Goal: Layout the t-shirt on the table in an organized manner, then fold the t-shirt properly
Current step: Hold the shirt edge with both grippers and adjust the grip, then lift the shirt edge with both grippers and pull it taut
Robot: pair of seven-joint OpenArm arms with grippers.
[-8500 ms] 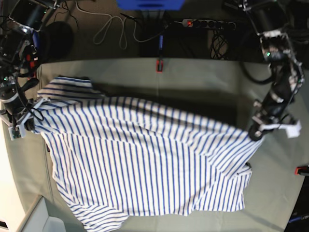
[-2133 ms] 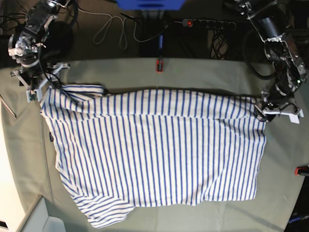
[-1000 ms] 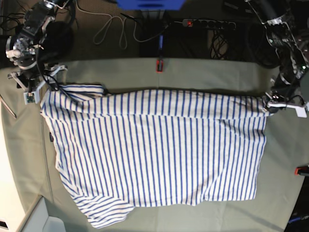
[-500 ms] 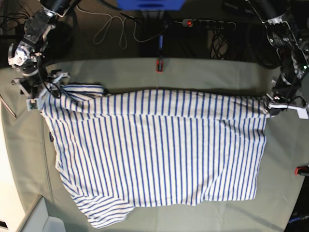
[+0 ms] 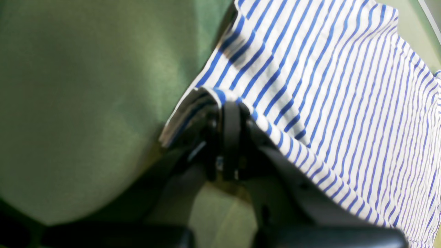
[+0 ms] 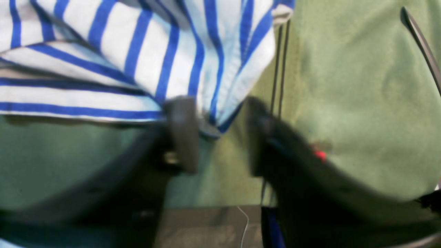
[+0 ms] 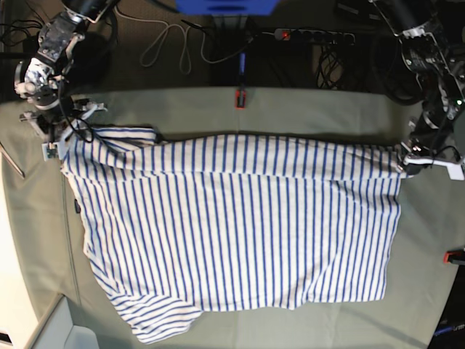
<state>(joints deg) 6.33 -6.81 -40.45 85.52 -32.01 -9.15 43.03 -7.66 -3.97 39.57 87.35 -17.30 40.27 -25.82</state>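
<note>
My right gripper has half closed around a t-shirt corner near the tabletop far edge, grip unconfirmed, while my left gripper stays clamped on the opposite corner, so spreading continues.

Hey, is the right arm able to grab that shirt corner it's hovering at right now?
Probably yes. The right gripper has its jaws apart with the t-shirt corner hanging between them, nothing blocking, only bare table beside it.
</note>
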